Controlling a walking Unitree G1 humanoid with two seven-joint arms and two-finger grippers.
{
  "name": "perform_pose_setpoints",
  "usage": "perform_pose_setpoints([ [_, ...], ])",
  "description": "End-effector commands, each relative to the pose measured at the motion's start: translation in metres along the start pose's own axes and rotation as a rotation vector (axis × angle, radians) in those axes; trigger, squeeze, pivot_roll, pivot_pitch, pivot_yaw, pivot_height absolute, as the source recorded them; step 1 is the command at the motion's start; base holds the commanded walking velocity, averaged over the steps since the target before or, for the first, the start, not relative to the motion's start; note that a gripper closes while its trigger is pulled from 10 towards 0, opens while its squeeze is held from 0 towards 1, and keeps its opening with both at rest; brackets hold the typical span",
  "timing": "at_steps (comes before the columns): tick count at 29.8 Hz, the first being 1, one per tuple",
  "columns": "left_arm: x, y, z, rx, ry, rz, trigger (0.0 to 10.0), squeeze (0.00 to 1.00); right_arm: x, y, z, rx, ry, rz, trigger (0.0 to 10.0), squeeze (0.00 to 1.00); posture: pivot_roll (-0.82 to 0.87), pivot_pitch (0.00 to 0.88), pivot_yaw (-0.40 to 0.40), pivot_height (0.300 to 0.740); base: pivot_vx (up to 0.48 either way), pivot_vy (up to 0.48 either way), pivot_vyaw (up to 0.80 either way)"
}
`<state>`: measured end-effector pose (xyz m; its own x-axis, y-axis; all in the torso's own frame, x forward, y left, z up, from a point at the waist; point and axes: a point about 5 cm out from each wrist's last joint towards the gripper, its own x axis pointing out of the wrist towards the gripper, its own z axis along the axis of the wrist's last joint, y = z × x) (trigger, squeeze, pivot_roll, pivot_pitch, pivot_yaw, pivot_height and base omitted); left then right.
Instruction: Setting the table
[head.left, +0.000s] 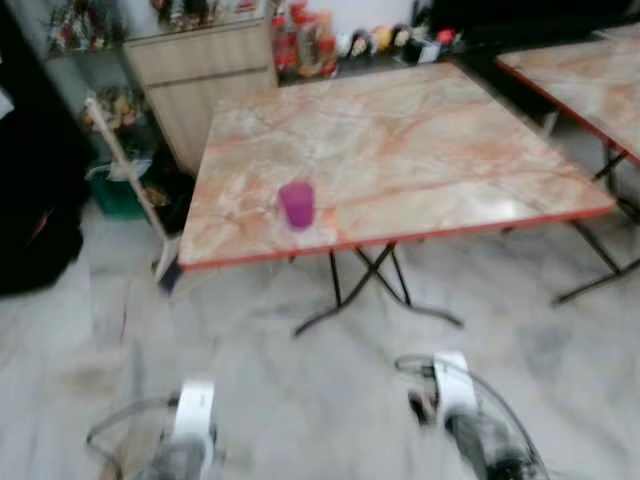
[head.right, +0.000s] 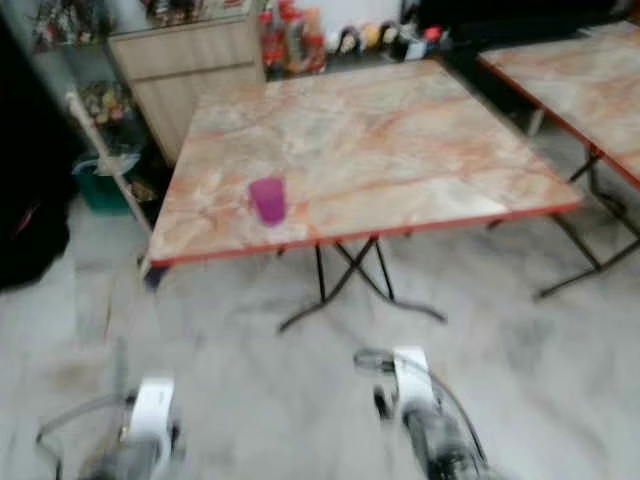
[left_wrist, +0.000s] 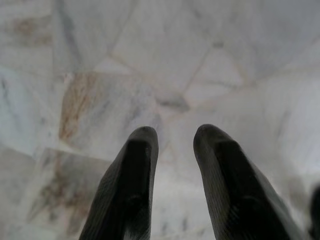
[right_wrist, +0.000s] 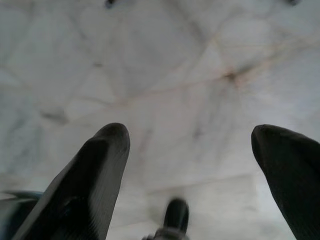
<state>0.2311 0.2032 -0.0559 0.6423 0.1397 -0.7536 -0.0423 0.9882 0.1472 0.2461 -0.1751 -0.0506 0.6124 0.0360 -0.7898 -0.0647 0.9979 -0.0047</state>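
Where the table (head.left: 420, 150) edge ends, a purple cup (head.left: 297, 205) stands near.

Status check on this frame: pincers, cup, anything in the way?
Left pincer open, empty, aimed at floor. Right pincer open wide, empty, low. Purple cup upright near table front edge. Bare floor between robot and table; broom leans at the left corner.

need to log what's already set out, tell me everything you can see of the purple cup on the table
The cup is a small purple-magenta tumbler, somewhat see-through, likely plastic. It stands upright with its mouth up, on the marble-patterned table, near the red-trimmed front edge and toward the robot's left. Only the tabletop touches it, and nothing stands beside it. The image is too blurred to tell whether it holds anything.
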Motion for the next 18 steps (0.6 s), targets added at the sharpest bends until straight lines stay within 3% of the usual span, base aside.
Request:
perform_pose_setpoints([
  [1, 0.001, -0.0045, 0.0089, 0.004, -0.025, -0.011, 10.0, 0.0, -0.001, -0.0096, 0.0041, -0.002, -0.012, -0.025, 10.0, 0.0, -0.06, 0.054, 0.086, 0.74, 0.472, 0.0, 0.0],
  [12, 0.001, -0.0051, 0.0087, 0.005, -0.025, -0.012, 10.0, 0.0, -0.0011, -0.0103, 0.0041, -0.032, -0.002, -0.021, 10.0, 0.0, -0.06, 0.054, 0.085, 0.74, 0.465, 0.0, 0.0],
  [18, 0.001, -0.0059, 0.0089, 0.007, -0.022, -0.022, 10.0, 0.0, -0.0012, -0.0106, 0.0036, -0.021, 0.001, -0.023, 10.0, 0.0, -0.06, 0.053, 0.084, 0.74, 0.084, 0.0, 0.0],
])
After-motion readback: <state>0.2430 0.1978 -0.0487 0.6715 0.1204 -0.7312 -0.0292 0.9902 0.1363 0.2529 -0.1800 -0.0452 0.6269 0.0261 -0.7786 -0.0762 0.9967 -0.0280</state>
